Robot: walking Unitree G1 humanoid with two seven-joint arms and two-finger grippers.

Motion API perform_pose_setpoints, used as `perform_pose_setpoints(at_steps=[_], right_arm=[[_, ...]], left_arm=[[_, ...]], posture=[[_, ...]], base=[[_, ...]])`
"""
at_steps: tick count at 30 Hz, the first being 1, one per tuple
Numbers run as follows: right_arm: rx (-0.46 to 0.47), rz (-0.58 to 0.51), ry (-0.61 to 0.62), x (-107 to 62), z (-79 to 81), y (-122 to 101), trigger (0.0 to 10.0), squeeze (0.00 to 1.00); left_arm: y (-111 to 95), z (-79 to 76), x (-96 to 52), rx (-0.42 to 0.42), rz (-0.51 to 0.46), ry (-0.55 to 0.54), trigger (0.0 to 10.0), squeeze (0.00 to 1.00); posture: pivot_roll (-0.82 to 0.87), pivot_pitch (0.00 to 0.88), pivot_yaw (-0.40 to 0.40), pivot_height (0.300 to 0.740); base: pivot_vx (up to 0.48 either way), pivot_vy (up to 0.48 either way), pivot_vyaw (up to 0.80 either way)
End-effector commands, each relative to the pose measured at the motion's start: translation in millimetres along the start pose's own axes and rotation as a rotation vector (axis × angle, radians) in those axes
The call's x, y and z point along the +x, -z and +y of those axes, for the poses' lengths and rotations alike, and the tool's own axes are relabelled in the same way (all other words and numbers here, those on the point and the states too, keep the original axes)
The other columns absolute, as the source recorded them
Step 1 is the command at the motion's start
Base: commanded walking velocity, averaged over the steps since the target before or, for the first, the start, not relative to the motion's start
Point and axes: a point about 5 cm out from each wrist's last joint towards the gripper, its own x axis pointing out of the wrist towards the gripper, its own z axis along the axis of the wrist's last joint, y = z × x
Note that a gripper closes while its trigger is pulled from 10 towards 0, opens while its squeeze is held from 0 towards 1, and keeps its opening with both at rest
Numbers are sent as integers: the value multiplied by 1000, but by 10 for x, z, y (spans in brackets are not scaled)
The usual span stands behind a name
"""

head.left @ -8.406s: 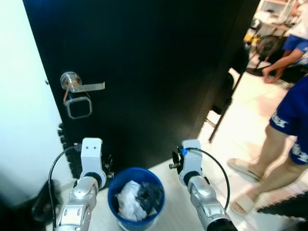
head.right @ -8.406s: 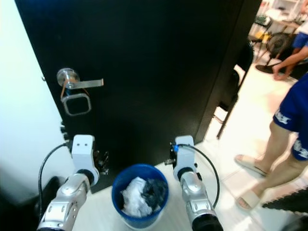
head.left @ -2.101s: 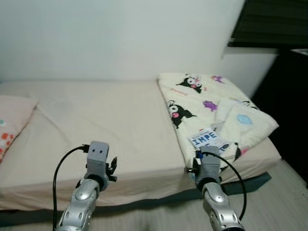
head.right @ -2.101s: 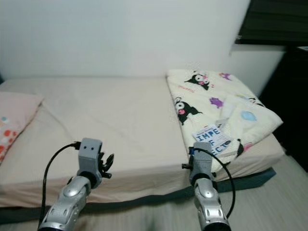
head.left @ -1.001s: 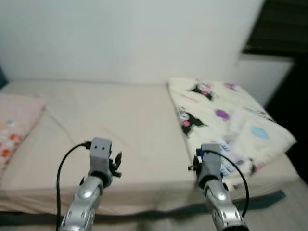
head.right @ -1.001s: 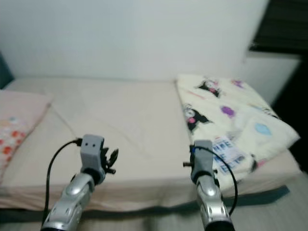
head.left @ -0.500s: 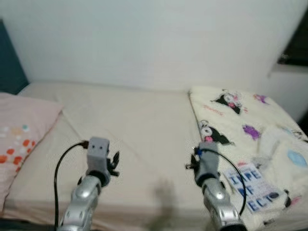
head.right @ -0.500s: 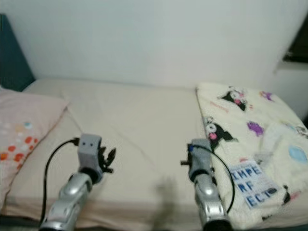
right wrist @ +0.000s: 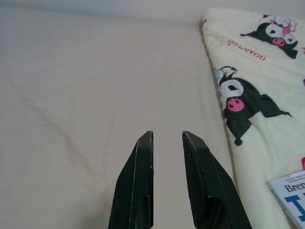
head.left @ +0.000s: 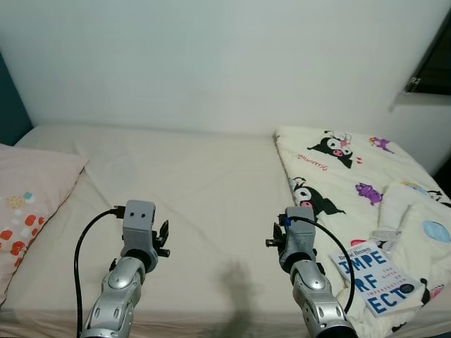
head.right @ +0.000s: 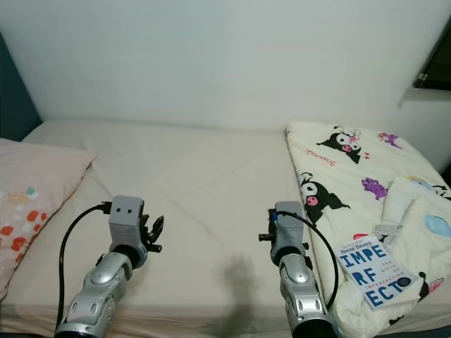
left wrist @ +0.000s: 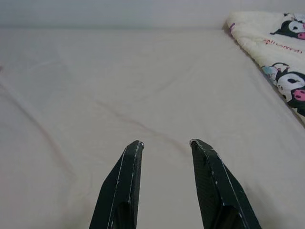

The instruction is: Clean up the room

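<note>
- Left eye view: facing a bed point(head.left: 211, 183) with bare cream sheet; folded quilt point(head.left: 338, 169) on the right, book point(head.left: 377, 277) lying on its near left corner, pillow point(head.left: 28, 204) at the far left. Both arms raised over the near edge, well apart from everything.
- Right eye view: same scene, with the book's whole cover clear and a small grey object point(head.right: 386, 231), too small to identify, just beyond it on the quilt.
- Left wrist view: left gripper point(left wrist: 164, 143) hovering over bare sheet, fingers apart, nothing between them; quilt edge off to the right.
- Right wrist view: right gripper point(right wrist: 167, 134) with fingers slightly apart, empty, over sheet just left of the quilt; a corner of the book at the picture's edge, unseen from the left wrist.
- Likely risk: reaching for the book flat on soft quilt — fingers could snag fabric or push the book off the near edge.
</note>
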Motion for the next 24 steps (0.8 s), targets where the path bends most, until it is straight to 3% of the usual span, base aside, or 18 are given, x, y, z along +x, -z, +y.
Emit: perform_pose_setpoints(at_steps=[1,10,24], right_arm=[[-1,12,3,4,-22,22,10000,0],[-3,4,-12,36,17,-14,10000,0],[-2,10,-10,20,14,18,10000,0]], left_arm=[[2,9,8,-5,-5,-8,10000,0],[8,20,5,9,4,-3,10000,0],[20,-11,32,11,10,16,10000,0]], posture=[[56,0,-107,726],[60,0,-110,726],[56,0,-98,726]], base=[[0,0,0],[0,0,0],[0,-393,0]])
